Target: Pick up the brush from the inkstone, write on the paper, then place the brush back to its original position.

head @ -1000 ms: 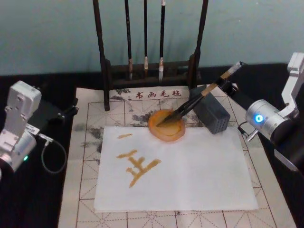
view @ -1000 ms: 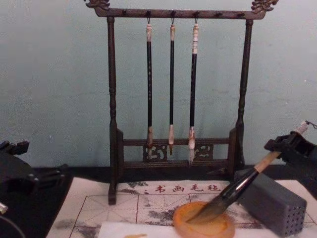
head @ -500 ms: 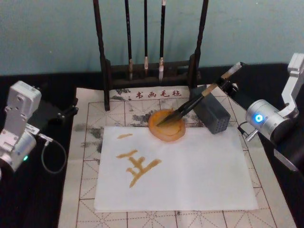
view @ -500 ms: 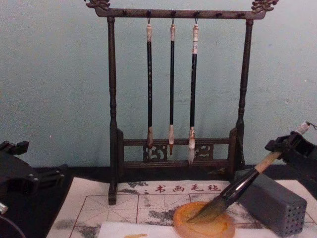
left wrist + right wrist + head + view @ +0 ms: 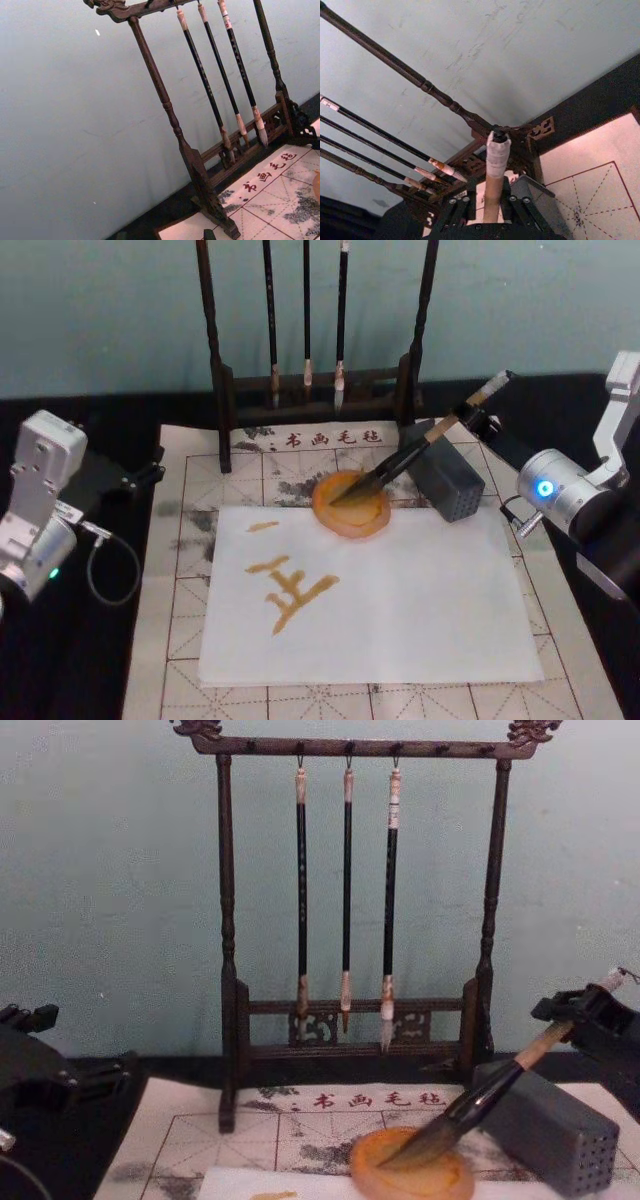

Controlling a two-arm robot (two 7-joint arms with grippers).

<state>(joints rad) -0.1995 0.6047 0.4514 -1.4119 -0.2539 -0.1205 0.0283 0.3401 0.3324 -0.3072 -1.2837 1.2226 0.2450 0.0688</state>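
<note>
I see the brush (image 5: 415, 452) slanting with its tip in the inkstone (image 5: 351, 504), handle over the grey block (image 5: 446, 480); right gripper (image 5: 585, 1016) is opening to release its top. Three thin brushes (image 5: 306, 310) hang on the rack (image 5: 222, 390) behind. Left gripper (image 5: 140, 478): jaws open.

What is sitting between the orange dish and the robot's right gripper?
The grey block sits between the inkstone and the right gripper, under the brush, in the head view.

Looking like a calligraphy practice corner: hanging brush rack (image 5: 350, 910) standing against a plain teal wall (image 5: 110, 870), gridded cream mat (image 5: 180, 580) lying across the dark surface (image 5: 120, 430).
</note>
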